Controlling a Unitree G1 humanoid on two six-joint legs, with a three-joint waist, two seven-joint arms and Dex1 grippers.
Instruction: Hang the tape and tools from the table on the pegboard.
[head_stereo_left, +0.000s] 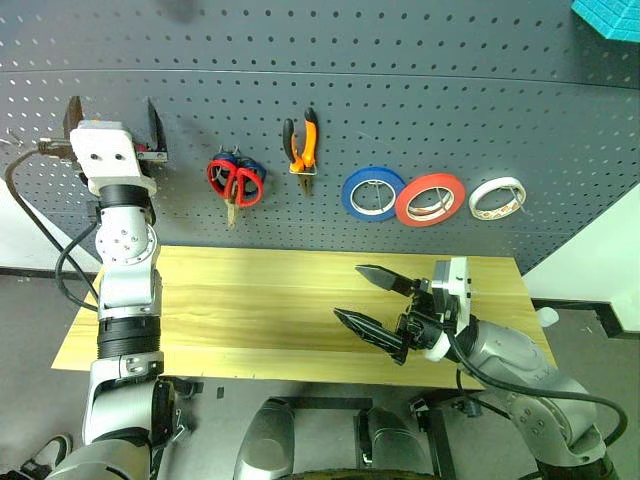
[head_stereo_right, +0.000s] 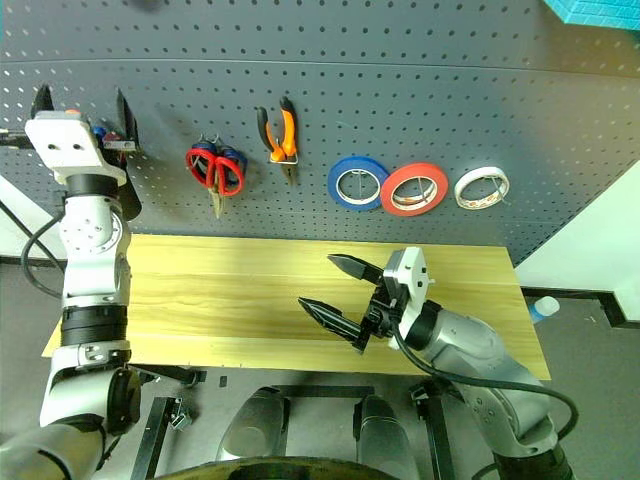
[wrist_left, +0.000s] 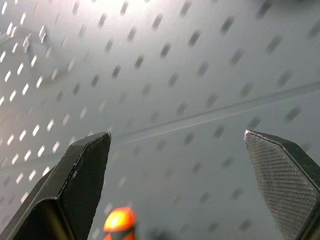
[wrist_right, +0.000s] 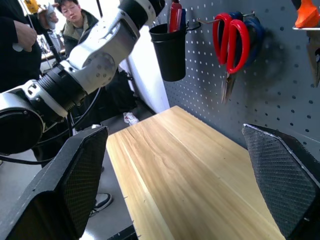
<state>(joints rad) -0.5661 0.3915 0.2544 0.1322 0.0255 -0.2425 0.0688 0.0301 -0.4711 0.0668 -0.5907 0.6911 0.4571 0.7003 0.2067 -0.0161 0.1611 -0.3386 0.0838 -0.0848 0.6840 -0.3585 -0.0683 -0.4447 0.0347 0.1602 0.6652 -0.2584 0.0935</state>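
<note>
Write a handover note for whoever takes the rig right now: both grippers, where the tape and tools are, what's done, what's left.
Left gripper: open, raised at the pegboard by a black cup holding an orange-handled tool, probably the screwdriver.
Right gripper: open, holding nothing, over the table.
Hung: red scissors in front of a blue pair, pliers, red tape between the blue roll and the white roll.
Left: no job item shows on the table; the job looks finished, pull the left arm back.
</note>
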